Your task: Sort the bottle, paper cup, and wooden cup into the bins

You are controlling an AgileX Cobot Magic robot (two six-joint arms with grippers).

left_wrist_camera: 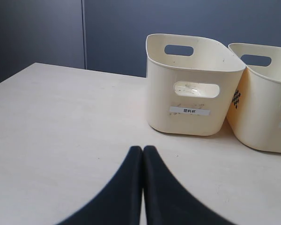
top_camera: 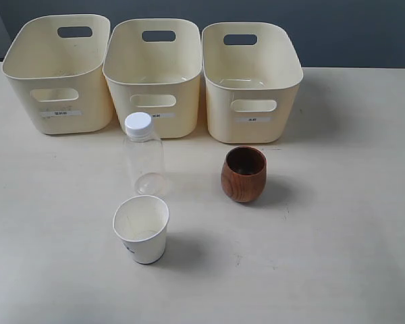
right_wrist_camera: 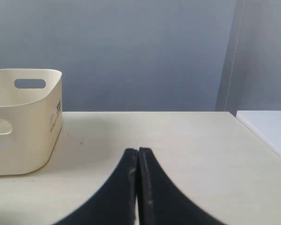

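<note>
Three cream bins stand in a row at the back of the table: left bin, middle bin, right bin. In front of them the clear bottle with a white cap stands upright. Nearer the front sits the white paper cup, and to its right the brown wooden cup, both upright. Neither gripper shows in the exterior view. My left gripper is shut on nothing, low over the table, facing the left bin. My right gripper is shut and empty, with the right bin off to one side.
A second bin shows beside the first in the left wrist view. A dark wall rises behind the table. The table's right edge shows in the right wrist view.
</note>
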